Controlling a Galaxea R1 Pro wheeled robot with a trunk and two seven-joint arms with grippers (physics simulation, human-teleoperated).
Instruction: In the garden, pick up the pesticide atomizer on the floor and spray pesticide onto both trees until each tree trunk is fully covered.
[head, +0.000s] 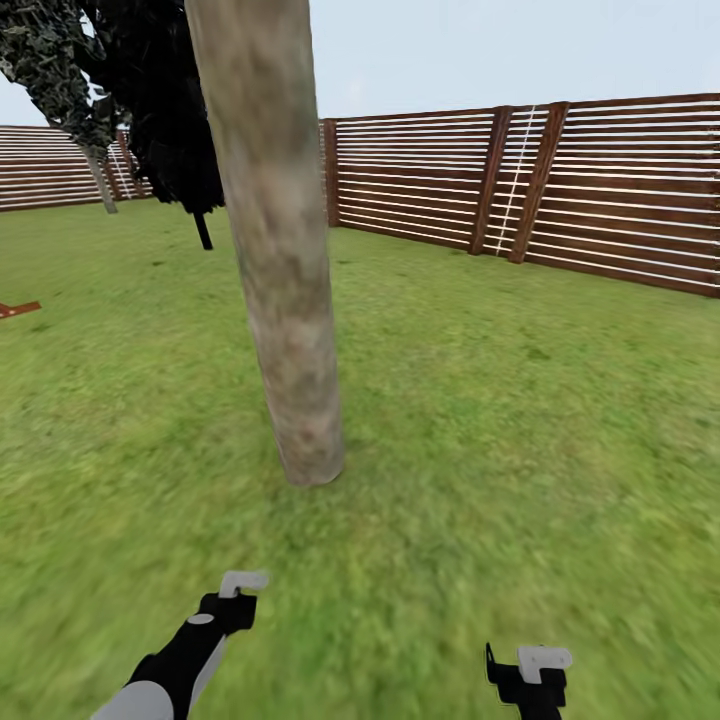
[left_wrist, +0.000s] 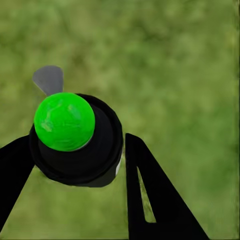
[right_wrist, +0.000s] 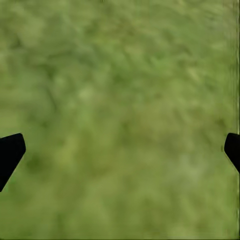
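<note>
A thick pale grey-brown mottled tree trunk (head: 285, 300) rises from the lawn just ahead of me, leaning slightly, its base near the middle of the head view. My left gripper (head: 236, 598) hangs low at the left, short of the trunk's base. In the left wrist view this left gripper (left_wrist: 77, 152) is shut on the pesticide atomizer (left_wrist: 65, 121), a black body with a bright green round cap and a grey trigger. My right gripper (head: 530, 672) is low at the right, open over bare grass (right_wrist: 120, 100), its black fingertips (right_wrist: 10, 152) far apart. No spray specks are visible.
A brown slatted fence (head: 600, 190) runs along the back and right. Near-black cone-shaped trees (head: 165, 120) stand behind the trunk at the left, with a thin grey trunk (head: 101, 182) beside them. A small red-brown object (head: 18, 309) lies at the left edge. Lawn stretches around.
</note>
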